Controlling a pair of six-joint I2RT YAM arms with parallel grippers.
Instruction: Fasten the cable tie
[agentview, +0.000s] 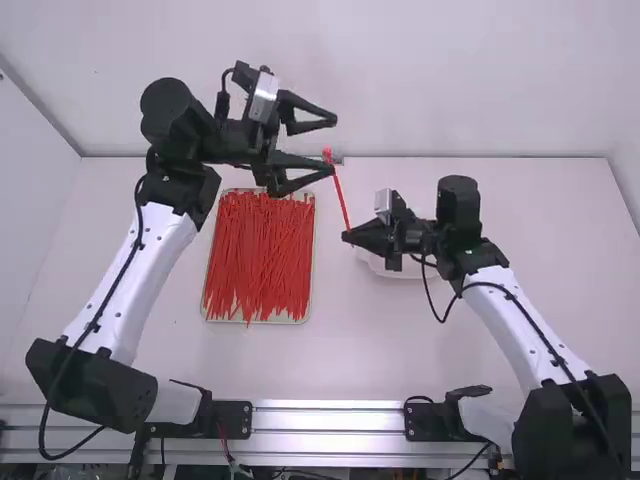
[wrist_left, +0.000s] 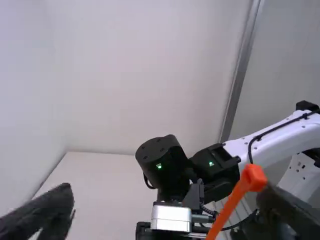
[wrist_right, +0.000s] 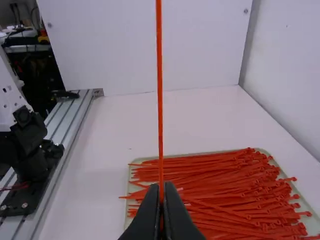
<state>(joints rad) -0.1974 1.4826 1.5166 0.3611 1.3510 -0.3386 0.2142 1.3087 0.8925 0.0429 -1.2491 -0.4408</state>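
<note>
Right pincer: the black two-finger right gripper (wrist_right: 160, 194) is pressed together on the thin tail end of one tie. It holds it in the air just beside the tray's right edge.
Held tie: a single long, narrow, orange-red plastic cable tie (agentview: 340, 192) rises from that grip. It slants up toward the tray's far right corner.
Left pincer: the black two-finger left gripper (agentview: 327, 140) hovers above the tray's far edge with its fingers spread wide. The tie's head sits between them, close to one finger, and I cannot tell whether it touches.
Tray: a shallow, pale rectangular tray (agentview: 313, 285) lies flat on the white table. It holds a thick heap of loose orange-red ties (agentview: 258, 255).
Done so far: one tie appears lifted out of the heap and held up by its tail.
Left to do: the tie is not yet bent into a loop. The tail likely still has to be fed through the head and pulled tight.
Look of the tie: it is straight, unbent and unfastened. It has a small blocky square head at its upper end.
</note>
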